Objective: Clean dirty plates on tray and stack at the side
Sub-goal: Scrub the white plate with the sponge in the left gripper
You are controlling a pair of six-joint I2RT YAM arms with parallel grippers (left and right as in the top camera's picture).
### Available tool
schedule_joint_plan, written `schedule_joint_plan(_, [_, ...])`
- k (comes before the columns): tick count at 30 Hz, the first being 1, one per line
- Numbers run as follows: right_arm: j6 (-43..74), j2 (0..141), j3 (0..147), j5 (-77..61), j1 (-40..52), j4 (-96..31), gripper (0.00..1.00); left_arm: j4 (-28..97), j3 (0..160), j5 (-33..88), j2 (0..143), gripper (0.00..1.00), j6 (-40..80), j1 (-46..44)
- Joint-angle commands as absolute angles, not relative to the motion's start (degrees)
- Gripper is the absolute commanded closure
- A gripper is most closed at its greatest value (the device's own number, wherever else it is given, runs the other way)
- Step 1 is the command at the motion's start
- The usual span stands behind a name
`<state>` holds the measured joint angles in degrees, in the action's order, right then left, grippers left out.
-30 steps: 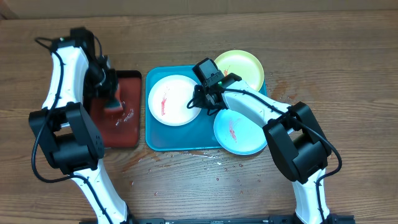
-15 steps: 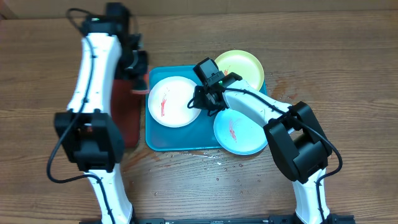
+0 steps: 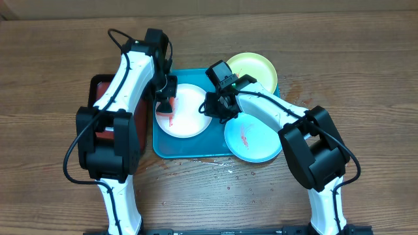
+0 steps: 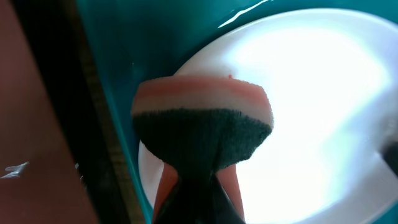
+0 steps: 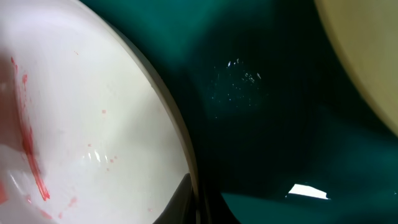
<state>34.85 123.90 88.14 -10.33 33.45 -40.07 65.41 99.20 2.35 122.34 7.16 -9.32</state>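
Swinging off the dark red tray (image 3: 101, 91) at the left of the overhead view, the left arm has crossed to the blue tray (image 3: 189, 151). The left gripper (image 3: 164, 104) now hangs over the left edge of the white plate (image 3: 191, 112). The right arm has barely shifted: the right gripper (image 3: 219, 108) sits at that plate's right rim. The teal plate (image 3: 251, 140) lies at the tray's lower right and the yellow-green plate (image 3: 255, 68) at its upper right corner. None is stacked at the side yet.

Left wrist view: the jaws are clamped on a sponge (image 4: 202, 118), pink foam above a dark green scouring pad, pinched narrow at the bottom of the frame. It hovers just over the plate's near rim, beside the tray wall.

Right wrist view: the plate fills the left, with red smears (image 5: 31, 149) at the far left edge. Two dark fingers show at the rim near the bottom centre. I cannot tell whether the jaws are pinching the rim or only resting by it.

The plate looks light, stiff and glossy, and probably slick when wet. It would likely skate under scrubbing, so a hold on the raised rim opposite the sponge suits best.
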Motion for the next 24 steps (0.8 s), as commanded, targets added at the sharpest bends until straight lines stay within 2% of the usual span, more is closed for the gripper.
schedule_joint_plan(1, [34.1,124.6,87.3,-10.3,33.7,-41.0,0.96,63.9,96.3,1.7,120.6,0.96,8.1,-10.4])
schedule_joint_plan(12, [34.1,124.6,86.3,-9.9,33.7,-40.5,0.96,61.3,90.0,3.6,120.6,0.96,8.4,-11.4])
schedule_joint_plan(19, [34.1,124.6,86.3,-9.9,33.7,-40.4,0.96,61.1,90.1,28.9,120.6,0.96,-5.1,-11.4])
schedule_joint_plan(22, [34.1,124.6,86.3,-9.6,33.7,-40.2,0.96,60.0,90.1,26.7,120.6,0.96,-4.4,-11.4])
schedule_joint_plan(24, [34.1,124.6,86.3,-9.5,33.7,-40.2,0.96,58.5,90.1,18.2,120.6,0.96,0.7,-11.4])
